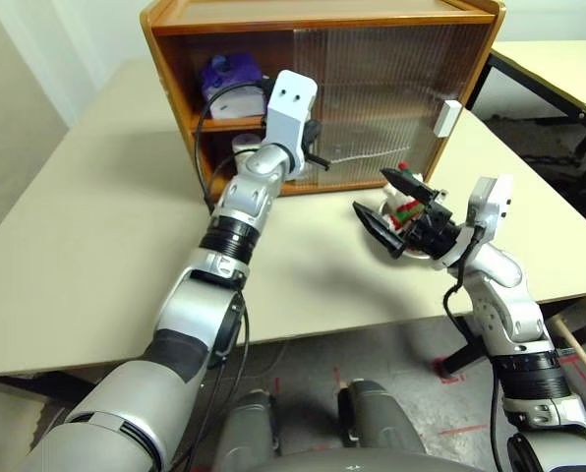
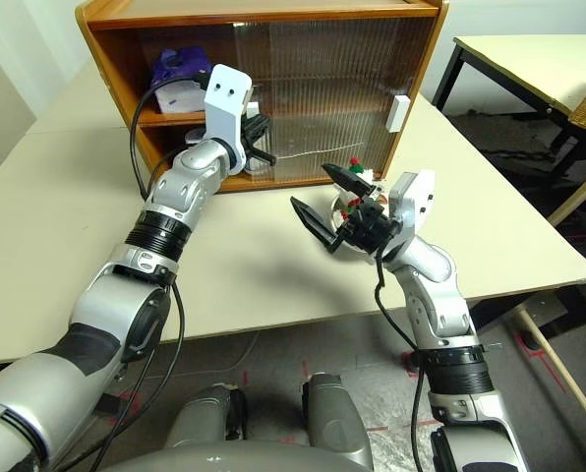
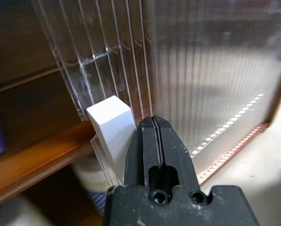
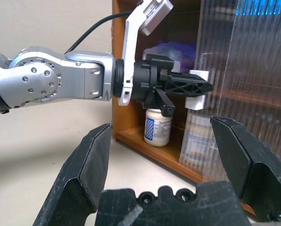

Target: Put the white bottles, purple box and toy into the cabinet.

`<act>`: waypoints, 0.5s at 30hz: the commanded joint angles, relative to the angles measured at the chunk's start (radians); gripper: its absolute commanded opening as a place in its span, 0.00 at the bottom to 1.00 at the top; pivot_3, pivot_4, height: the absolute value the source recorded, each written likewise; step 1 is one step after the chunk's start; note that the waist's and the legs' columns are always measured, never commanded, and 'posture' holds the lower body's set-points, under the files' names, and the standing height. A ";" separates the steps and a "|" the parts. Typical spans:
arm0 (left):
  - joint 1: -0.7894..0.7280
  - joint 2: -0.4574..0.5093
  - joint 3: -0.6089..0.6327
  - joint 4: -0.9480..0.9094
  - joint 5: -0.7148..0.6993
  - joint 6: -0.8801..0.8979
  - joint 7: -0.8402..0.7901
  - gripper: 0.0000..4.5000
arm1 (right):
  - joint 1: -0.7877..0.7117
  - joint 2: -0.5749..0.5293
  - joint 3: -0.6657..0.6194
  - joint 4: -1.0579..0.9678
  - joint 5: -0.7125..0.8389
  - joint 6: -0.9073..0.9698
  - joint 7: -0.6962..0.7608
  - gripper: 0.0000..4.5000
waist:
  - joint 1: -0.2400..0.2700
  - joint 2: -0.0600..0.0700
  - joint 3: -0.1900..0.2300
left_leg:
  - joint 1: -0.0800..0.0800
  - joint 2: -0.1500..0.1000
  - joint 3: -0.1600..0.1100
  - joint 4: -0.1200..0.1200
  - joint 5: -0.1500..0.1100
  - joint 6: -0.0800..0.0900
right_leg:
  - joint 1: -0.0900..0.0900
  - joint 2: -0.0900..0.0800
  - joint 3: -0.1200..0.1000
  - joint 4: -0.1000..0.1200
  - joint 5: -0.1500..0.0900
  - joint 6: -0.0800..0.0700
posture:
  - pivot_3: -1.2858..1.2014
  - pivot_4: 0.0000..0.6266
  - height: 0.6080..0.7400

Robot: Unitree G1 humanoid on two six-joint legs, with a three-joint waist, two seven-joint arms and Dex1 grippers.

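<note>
Two pincers: left pincer (image 4: 197, 88) clenched, tips against door handle (image 3: 111, 123) of cabinet (image 1: 175, 25); right pincer (image 1: 391, 204) released near toy (image 1: 403, 206) on bench (image 1: 96, 216). Purple box (image 1: 229, 72) upper shelf, bottle (image 4: 158, 126) lower. Risk: slipping off handle. Second bench (image 2: 529, 54) far right.

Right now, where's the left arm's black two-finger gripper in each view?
Left eye: left gripper upper centre, at the ribbed translucent sliding door's edge.
Right eye: gripper upper left of centre, same edge.
Left wrist: gripper shut, tip beside the white rectangular handle.
Right wrist: gripper mid-picture, at that handle.
Shared landmark: the ribbed door.
</note>
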 commanded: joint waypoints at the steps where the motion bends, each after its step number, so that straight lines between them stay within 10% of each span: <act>1: 0.021 0.040 0.032 -0.031 0.029 0.034 0.056 0.00 | -0.001 0.004 0.004 0.012 0.000 -0.015 0.009 1.00 | 0.002 0.000 0.000 | 0.000 0.000 0.000 0.000 0.000 0.000 | 0.000 0.000 0.000 0.000 0.001 0.000 | 0.51 0.00 1.00; 15: 0.145 0.104 0.075 -0.294 0.030 0.188 0.107 0.00 | -0.011 0.006 0.003 0.031 0.002 -0.014 0.027 1.00 | 0.011 0.000 0.000 | 0.001 -0.002 0.000 -0.011 0.000 0.000 | -0.003 -0.005 -0.004 0.000 0.003 0.000 | 0.52 0.01 1.00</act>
